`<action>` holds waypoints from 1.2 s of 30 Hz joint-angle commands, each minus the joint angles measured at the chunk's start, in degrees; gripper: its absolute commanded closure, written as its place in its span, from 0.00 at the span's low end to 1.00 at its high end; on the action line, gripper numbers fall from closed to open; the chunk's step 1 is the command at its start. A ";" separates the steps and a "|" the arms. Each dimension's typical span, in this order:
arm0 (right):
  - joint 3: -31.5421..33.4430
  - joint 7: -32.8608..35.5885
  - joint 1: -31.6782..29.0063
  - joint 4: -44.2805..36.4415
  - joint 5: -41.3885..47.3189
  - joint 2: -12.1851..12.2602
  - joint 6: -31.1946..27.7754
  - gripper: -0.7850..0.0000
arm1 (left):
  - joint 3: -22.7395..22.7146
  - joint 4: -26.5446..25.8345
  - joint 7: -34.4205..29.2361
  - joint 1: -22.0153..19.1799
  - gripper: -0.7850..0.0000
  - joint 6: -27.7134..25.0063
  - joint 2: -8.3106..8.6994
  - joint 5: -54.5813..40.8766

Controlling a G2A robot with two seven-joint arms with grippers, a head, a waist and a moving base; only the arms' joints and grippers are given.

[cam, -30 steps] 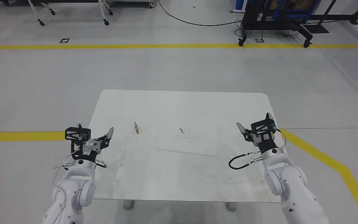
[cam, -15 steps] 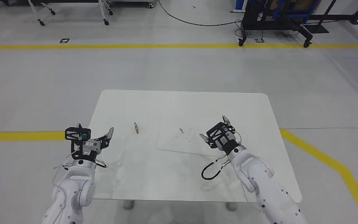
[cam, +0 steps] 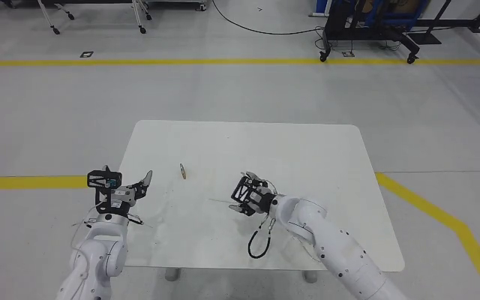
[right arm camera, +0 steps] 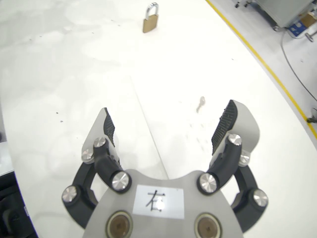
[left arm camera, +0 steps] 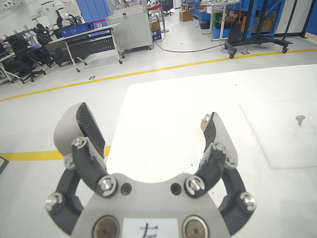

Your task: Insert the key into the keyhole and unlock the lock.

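Key (right arm camera: 201,104) just ahead of right hand (right arm camera: 169,107) — spread wide, empty, lock (right arm camera: 150,20) well beyond.

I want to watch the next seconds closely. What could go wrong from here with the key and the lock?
1. The key lies flat on the thin mat, nearer one finger of the open right gripper than its middle; closing could push it aside rather than grip it.
2. The lock rests unheld, apart from the open left gripper; it may slide when the key presses in.
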 commanded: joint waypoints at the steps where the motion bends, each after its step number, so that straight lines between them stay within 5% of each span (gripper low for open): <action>1: -2.46 1.25 3.19 3.92 0.91 -1.01 1.02 0.00 | 0.00 0.00 0.00 0.00 0.00 0.00 0.00 0.00; 10: -2.52 1.01 9.50 14.30 6.51 -2.90 4.21 0.00 | 0.00 0.00 0.00 0.00 0.00 0.00 0.00 0.00; 11: -2.02 0.71 9.65 14.83 6.91 -2.85 4.06 0.07 | 0.00 0.00 0.00 0.00 0.00 0.00 0.00 0.00; 13: -1.48 1.87 10.32 16.10 6.80 -2.91 5.34 0.53 | 0.00 0.00 0.00 0.00 0.00 0.00 0.00 0.00; 17: -2.70 3.50 12.93 19.24 8.79 -3.75 3.48 0.62 | 0.00 0.00 0.00 0.00 0.00 0.00 0.00 0.00; 21: -5.51 3.89 15.99 22.78 8.72 -5.06 2.41 0.52 | 0.00 0.00 0.00 0.00 0.00 0.00 0.00 0.00; 28: -7.79 3.09 19.65 28.41 10.10 -6.98 3.47 0.62 | 0.00 0.00 0.00 0.00 0.00 0.00 0.00 0.00; 32: -8.55 3.25 20.46 30.22 9.97 -7.63 3.97 0.76 | 0.00 0.00 0.00 0.00 0.00 0.00 0.00 0.00; 35: -8.62 3.09 20.49 30.77 9.72 -7.82 4.15 1.00 | 0.00 0.00 0.00 0.00 0.00 0.00 0.00 0.00; 36: -8.54 2.96 20.41 30.66 9.37 -7.81 4.47 1.00 | 0.00 0.00 0.00 0.00 0.00 0.00 0.00 0.00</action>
